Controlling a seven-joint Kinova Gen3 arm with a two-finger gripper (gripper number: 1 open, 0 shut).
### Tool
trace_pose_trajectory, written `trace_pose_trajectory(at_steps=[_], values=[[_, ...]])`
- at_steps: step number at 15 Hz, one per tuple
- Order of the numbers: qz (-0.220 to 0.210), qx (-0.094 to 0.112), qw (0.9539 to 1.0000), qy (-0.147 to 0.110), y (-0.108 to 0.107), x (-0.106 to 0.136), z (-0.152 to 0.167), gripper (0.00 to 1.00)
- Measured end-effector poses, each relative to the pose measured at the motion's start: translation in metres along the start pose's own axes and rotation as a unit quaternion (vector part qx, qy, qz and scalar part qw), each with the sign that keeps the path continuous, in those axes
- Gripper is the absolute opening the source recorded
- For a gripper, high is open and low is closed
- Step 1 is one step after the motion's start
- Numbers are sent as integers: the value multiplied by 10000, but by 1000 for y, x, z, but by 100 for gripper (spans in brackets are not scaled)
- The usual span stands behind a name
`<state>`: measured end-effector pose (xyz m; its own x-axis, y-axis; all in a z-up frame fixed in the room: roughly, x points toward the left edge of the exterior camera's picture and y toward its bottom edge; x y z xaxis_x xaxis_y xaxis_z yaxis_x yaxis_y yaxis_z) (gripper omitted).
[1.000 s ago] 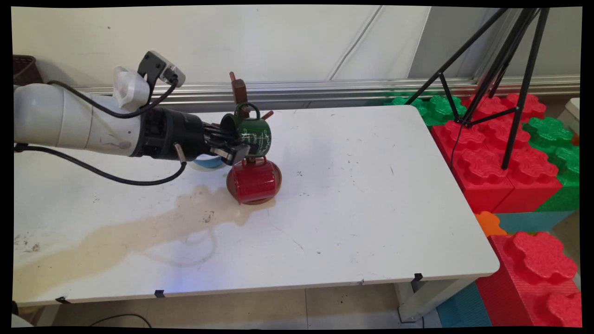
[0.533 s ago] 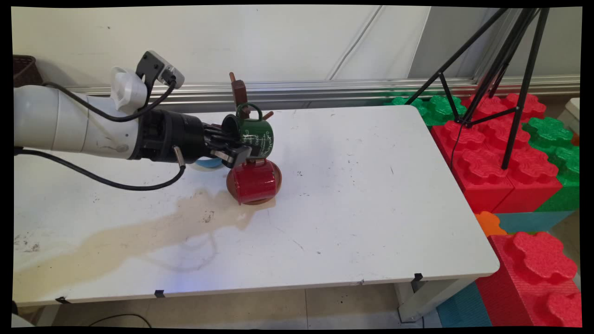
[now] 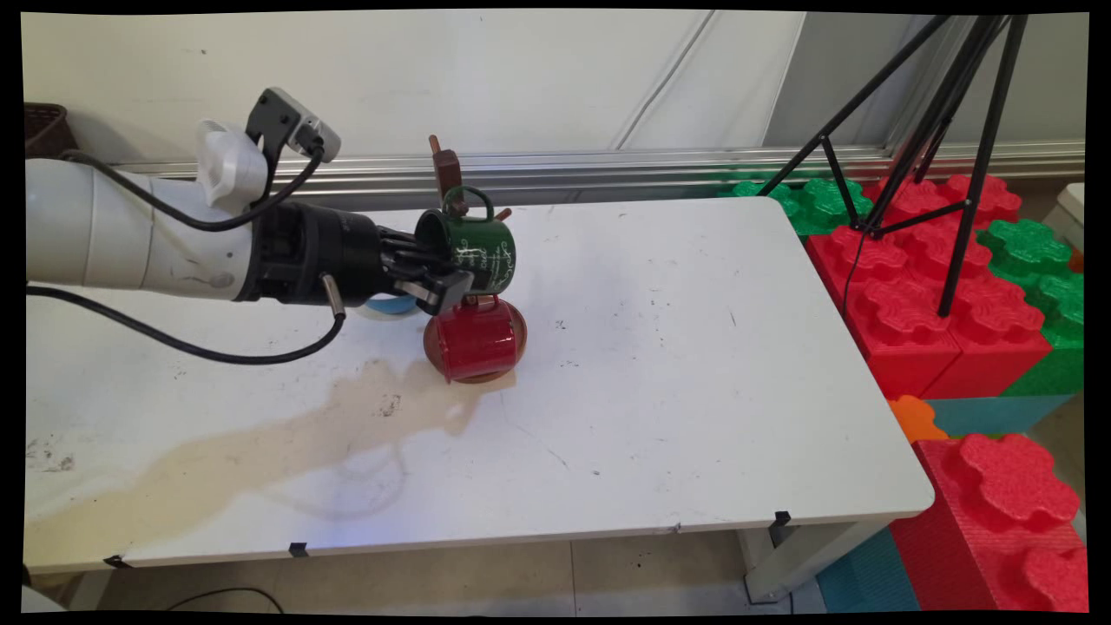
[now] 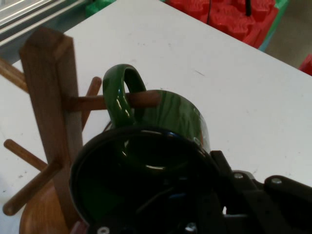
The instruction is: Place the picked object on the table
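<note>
My gripper [image 3: 453, 271] is shut on the rim of a dark green mug [image 3: 479, 252], one finger inside it and one outside. The mug lies on its side in the air with its mouth toward the hand. In the hand view the green mug [image 4: 173, 117] has its handle [image 4: 118, 92] looped over a wooden peg [image 4: 145, 99] of the brown mug tree [image 4: 48, 102]. The gripper [image 4: 207, 197] fills the bottom right of that view. A red mug [image 3: 473, 340] hangs lower on the mug tree [image 3: 447, 169], just under the green one.
A blue and white object [image 3: 389, 305] lies behind the gripper, mostly hidden. The arm's shadow [image 3: 260, 443] spreads over the white table [image 3: 694, 365] toward the left front. Red and green foam blocks [image 3: 955, 295] and a black tripod [image 3: 946, 130] stand to the right.
The gripper and the green mug have shifted slightly up and to the right, along the peg of the mug tree. The red mug has stayed put.
</note>
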<state>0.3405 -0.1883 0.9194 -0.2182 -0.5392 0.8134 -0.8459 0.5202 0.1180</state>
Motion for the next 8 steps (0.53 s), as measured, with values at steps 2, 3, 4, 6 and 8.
trace_pose_trajectory(at_steps=[2,3,4,6,8], values=[[90,-52,9999,5,6,1,-3,0],[159,-93,9998,16,10,2,-5,0],[196,-114,9997,26,12,3,-5,0],[306,-170,9994,57,18,6,-8,0],[412,-227,9989,65,24,8,-10,0]])
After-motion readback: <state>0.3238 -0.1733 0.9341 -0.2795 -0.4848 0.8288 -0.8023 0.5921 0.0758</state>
